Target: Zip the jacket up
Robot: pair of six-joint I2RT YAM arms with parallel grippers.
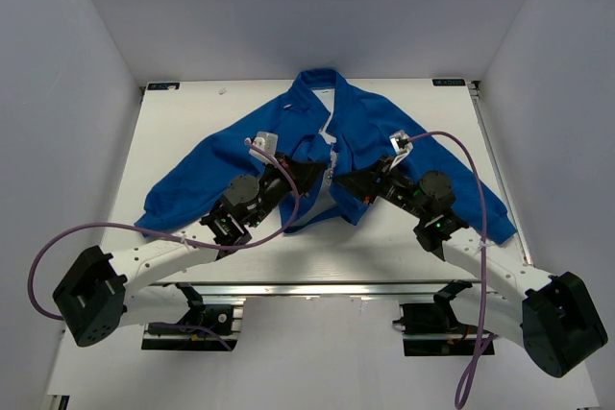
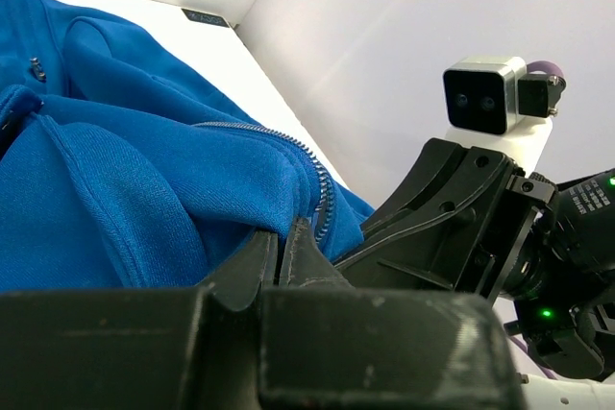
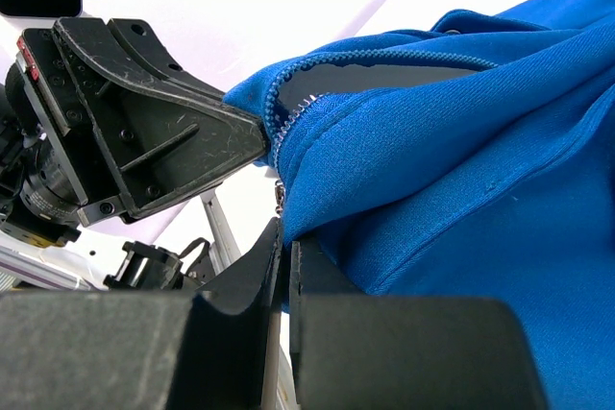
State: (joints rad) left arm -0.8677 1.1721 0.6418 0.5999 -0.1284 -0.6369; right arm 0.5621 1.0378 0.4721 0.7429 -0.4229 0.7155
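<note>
- On the white table (image 1: 384, 247), top view: jacket (image 1: 370, 136) lies spread flat. The collar is at the far side and the sleeves angle out toward the two near corners. The two front edges sit apart low down, near the hem.
- Same view: left gripper (image 1: 320, 172) and right gripper (image 1: 341, 180) both sit low on the jacket front. Their tips point at each other, very close, one on each side of the opening. Finger state can't be told from up here.
- Left wrist view: the left gripper's fingers are pressed together with no gap. The blue front edge is bunched right at the tips, pinched between them. Zipper (image 2: 298, 146) teeth run along this edge and curve down to the fingertips. The right gripper's black body is just beside, on the right, with its wrist camera (image 2: 485, 95) above it. A small metal snap (image 2: 36, 69) sits on the fabric at far left.
- Right wrist view: the right gripper's fingers are closed, with no gap between them. They are clamped on the lower corner of the other front edge. Zipper teeth follow the folded edge above the tips. The left gripper's black finger meets the fabric at the left end of that edge. Cannot tell if the two zipper halves are joined.
</note>
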